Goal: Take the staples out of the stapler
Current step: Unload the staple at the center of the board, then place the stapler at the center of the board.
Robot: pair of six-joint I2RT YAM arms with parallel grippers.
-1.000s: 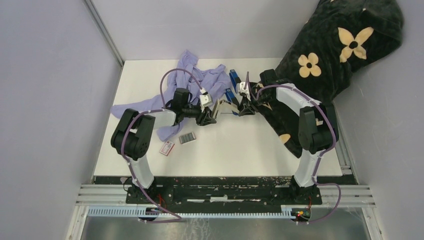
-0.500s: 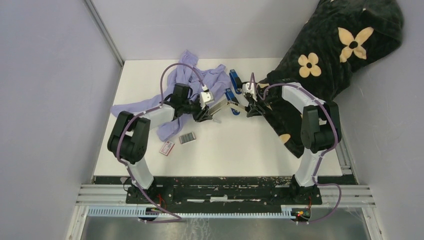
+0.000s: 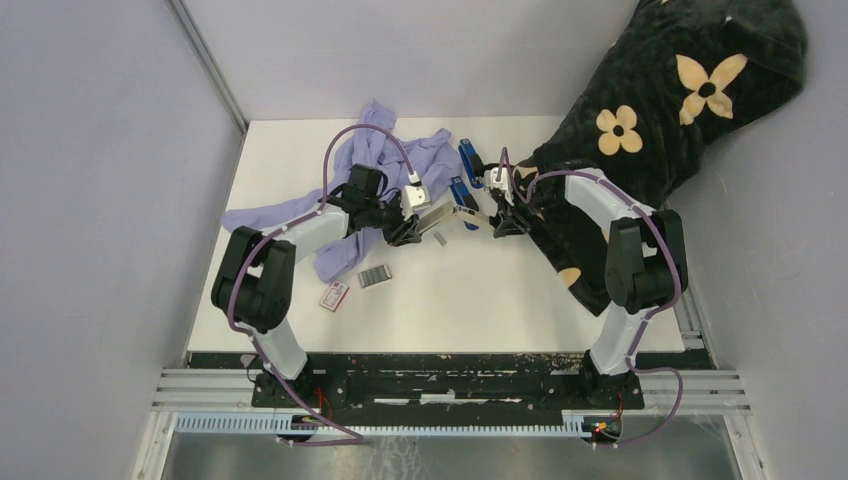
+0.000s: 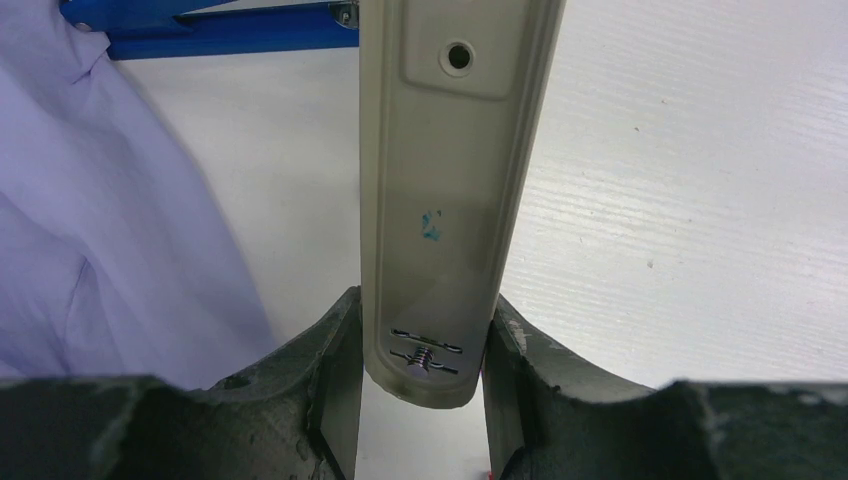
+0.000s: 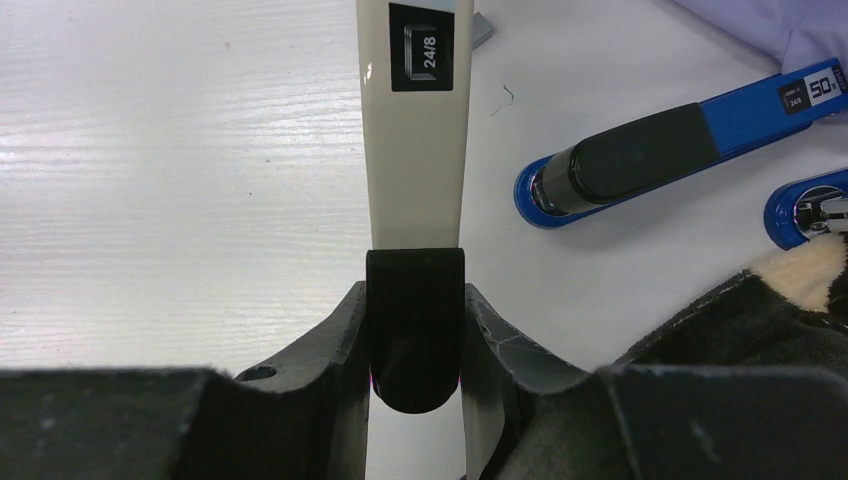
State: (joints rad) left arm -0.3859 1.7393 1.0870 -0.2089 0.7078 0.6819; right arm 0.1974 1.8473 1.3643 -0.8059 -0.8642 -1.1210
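A beige stapler (image 3: 447, 206) hangs opened out between my two grippers above the table's middle. My left gripper (image 3: 410, 226) is shut on its metal base (image 4: 445, 200); the fingers (image 4: 335, 390) press both sides of its end. My right gripper (image 3: 499, 214) is shut on the black end cap (image 5: 415, 330) of its beige top arm (image 5: 415, 140), labelled 24/8. A small grey strip (image 3: 440, 237) lies on the table just under the stapler; it looks like staples. A block of silver-grey staples (image 3: 375, 275) lies nearer the front left.
Two blue staplers (image 3: 467, 156) (image 3: 461, 193) lie just behind the held one, also in the right wrist view (image 5: 640, 155). A purple cloth (image 3: 385, 160) lies back left, a black flowered blanket (image 3: 650, 110) right. A red-and-white box (image 3: 333, 294) sits front left.
Both grippers have shifted slightly apart with the stapler. The small grey strip now shows on the table under it.
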